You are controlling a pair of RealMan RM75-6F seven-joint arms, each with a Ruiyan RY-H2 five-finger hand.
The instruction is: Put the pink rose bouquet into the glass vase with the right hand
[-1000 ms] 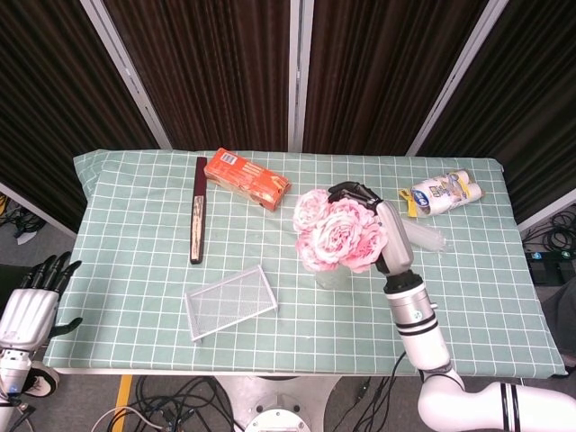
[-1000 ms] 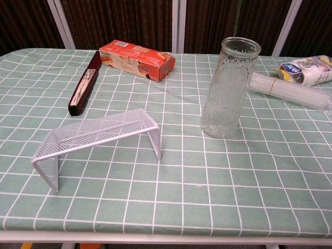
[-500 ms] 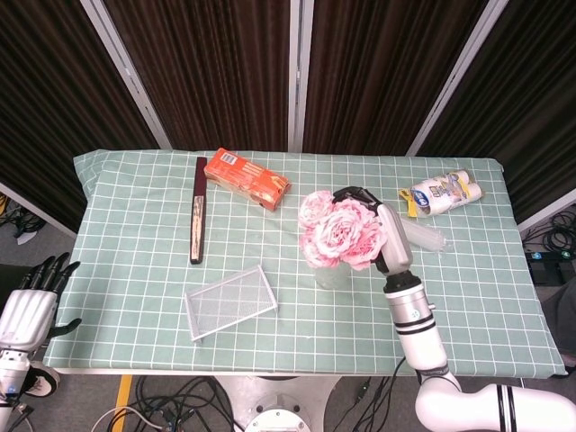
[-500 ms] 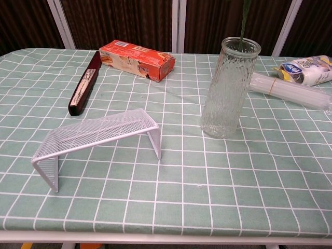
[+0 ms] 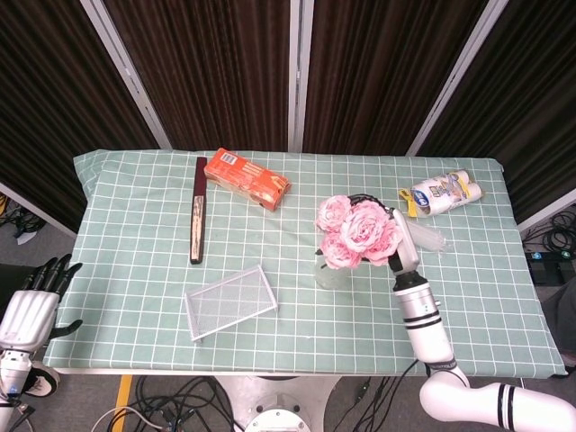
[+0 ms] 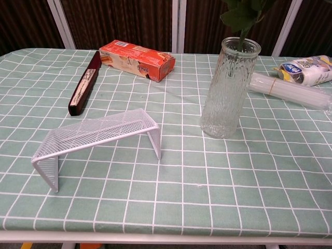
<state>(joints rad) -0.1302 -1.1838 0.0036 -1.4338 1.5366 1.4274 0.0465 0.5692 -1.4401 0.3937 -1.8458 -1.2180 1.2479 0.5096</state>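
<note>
The pink rose bouquet hangs over the glass vase, hiding most of it in the head view. My right hand grips the bouquet from the right, its fingers mostly hidden behind the blooms. In the chest view the ribbed glass vase stands upright, and the bouquet's green stem and leaves reach down into its mouth; the roses are out of frame above. My left hand rests off the table's front left corner with its fingers spread and nothing in it.
An orange box and a dark, long, flat case lie at the back left. A white wire mesh rack stands front left of the vase. A pack of rolls and a clear plastic tube lie to the right.
The right hand has carried the bouquet to the right and lower. Its stem has gone down into the vase mouth, and green leaves now show in the chest view. The left hand is unmoved.
</note>
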